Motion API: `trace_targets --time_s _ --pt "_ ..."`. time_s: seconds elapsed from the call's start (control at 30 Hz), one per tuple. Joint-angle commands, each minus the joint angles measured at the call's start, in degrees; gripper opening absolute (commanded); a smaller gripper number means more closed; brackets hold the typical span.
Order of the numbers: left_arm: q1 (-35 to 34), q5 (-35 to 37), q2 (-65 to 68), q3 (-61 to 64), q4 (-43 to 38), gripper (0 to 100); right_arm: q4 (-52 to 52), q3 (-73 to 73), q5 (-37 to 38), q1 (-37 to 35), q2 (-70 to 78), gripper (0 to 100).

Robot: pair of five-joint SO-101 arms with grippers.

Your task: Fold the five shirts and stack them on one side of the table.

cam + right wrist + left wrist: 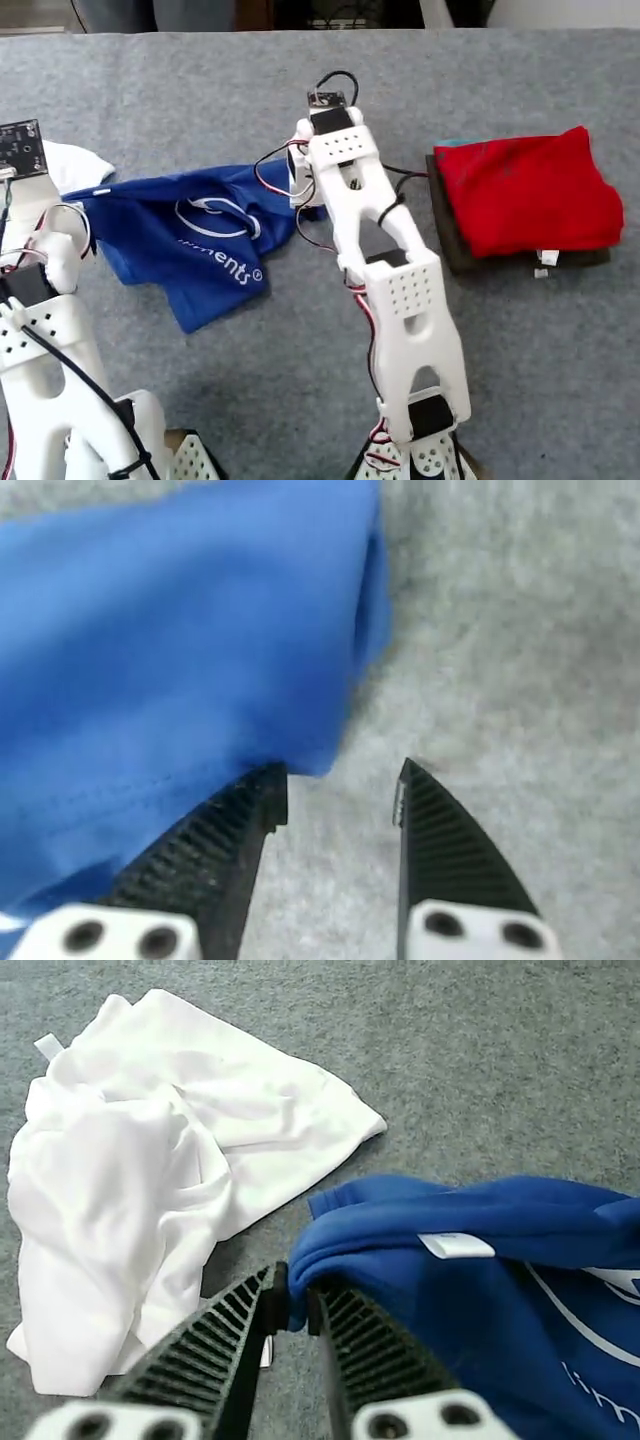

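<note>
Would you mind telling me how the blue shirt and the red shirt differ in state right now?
The blue shirt lies unfolded and rumpled; the red shirt is folded, topping a dark folded garment. The blue shirt is pinched at an edge by the left gripper; nothing grips the red shirt. The blue shirt bears white print; the red shirt's visible side looks plain. Both sit over the grey table.

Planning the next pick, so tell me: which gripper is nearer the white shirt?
Left. The left gripper, shut on an edge of the blue shirt, sits right beside the white shirt. The right gripper is open at the blue shirt's opposite edge, farther away.
</note>
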Motion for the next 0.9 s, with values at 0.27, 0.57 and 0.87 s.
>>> trace_targets --time_s 0.27,0.57,0.87 --pt "-0.3 -0.4 -0.7 -0.6 -1.0 3 4.0 -13.1 -0.2 -0.5 0.9 18.4" --pt "-0.6 -0.4 -0.7 -0.7 -1.0 3 1.9 -13.6 -0.4 -0.5 6.2 18.4" --pt "-0.7 -0.4 -0.7 -0.7 -0.8 3 0.5 -13.7 0.4 -0.4 10.4 9.3"
